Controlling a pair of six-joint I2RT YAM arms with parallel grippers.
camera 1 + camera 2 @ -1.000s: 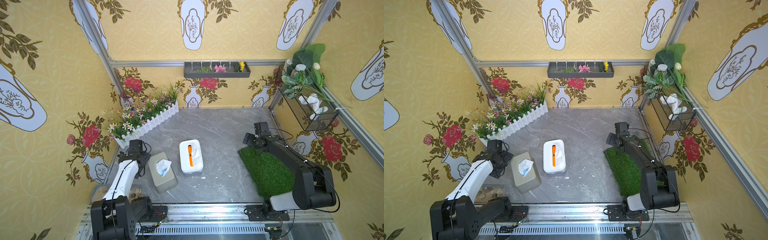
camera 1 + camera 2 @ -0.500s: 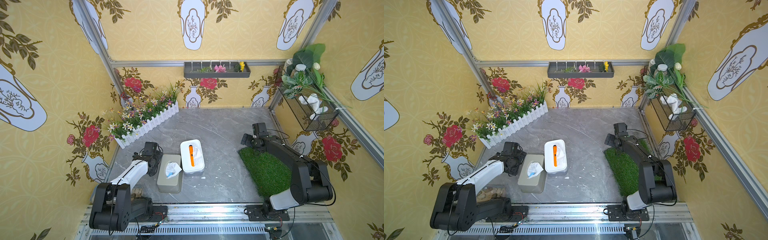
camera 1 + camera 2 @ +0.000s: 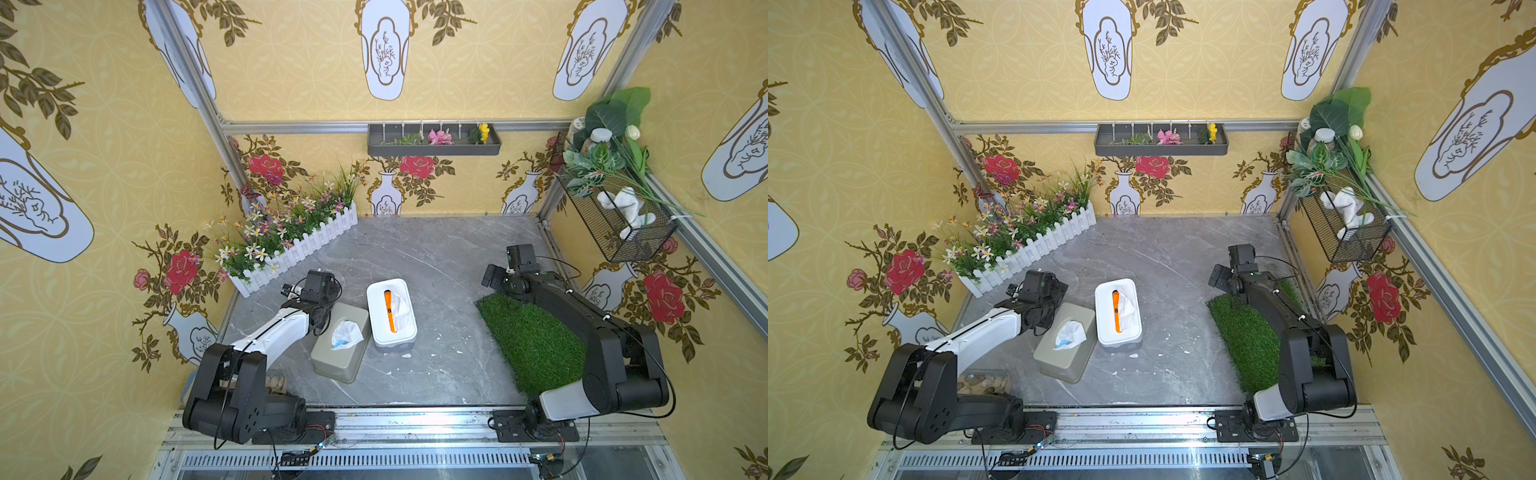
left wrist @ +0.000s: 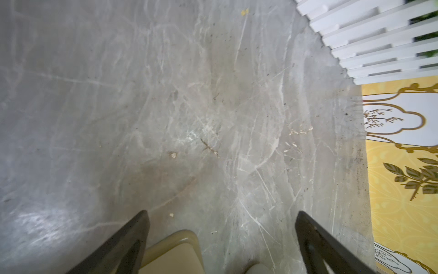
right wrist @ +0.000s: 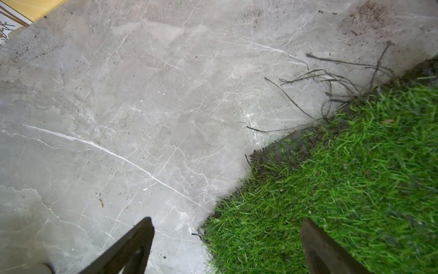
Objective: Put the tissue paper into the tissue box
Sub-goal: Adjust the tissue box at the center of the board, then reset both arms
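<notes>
— While the left pincer (image 4: 221,213) hangs released over a far corner of the tissue box (image 3: 337,365), jaws wide and empty, where is the tissue paper?
— Just behind that pincer, toward the arm's own base: the tissue paper (image 3: 347,332) sits in the slot on the box's top, a white tuft with a blue fleck standing proud of the lid
— Which step is this?
— By the look of it, the last: the sheet is lodged but not tucked down; the right pincer (image 5: 226,219), also released and empty, is poised where the grass mat (image 3: 536,345) meets the grey worktop (image 3: 436,257), well apart from the box
— And the white container (image 3: 392,345) just beside the left pincer?
— It holds an orange tool (image 3: 389,311) and more white paper; whether that belongs to the task cannot be told
— What does the next move call for?
— Probably bringing the left pincer over the slot and pressing the tuft down gently, since the box looks light enough to slide
</notes>
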